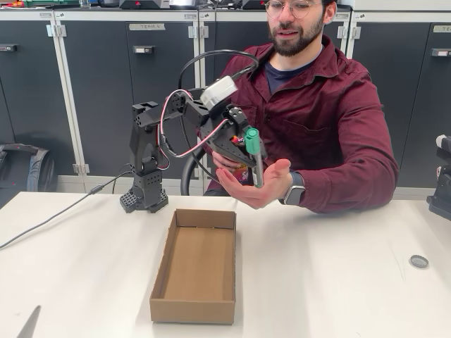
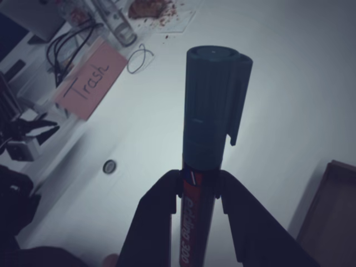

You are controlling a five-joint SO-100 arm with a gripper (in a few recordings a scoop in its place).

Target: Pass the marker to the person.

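Note the gripper (image 1: 248, 149), its fingers clamped on the marker (image 1: 254, 156), which stands upright with the green cap on top, raised well above the table (image 1: 338, 282) near its back edge. Your marker's lower end sits just over the open palm of the person's hand (image 1: 257, 186). The person (image 1: 324, 105) sits behind the back edge. An open box (image 1: 196, 264) lies on the table below the arm. In the wrist view the fingers (image 2: 153, 222) grip the barrel below the cap (image 2: 214, 105).

Your fixed view looks across the table (image 1: 338, 282) at the person (image 1: 317, 105). Your wrist view looks down close along the marker (image 2: 208, 122). Both see the cardboard box (image 1: 197, 271).
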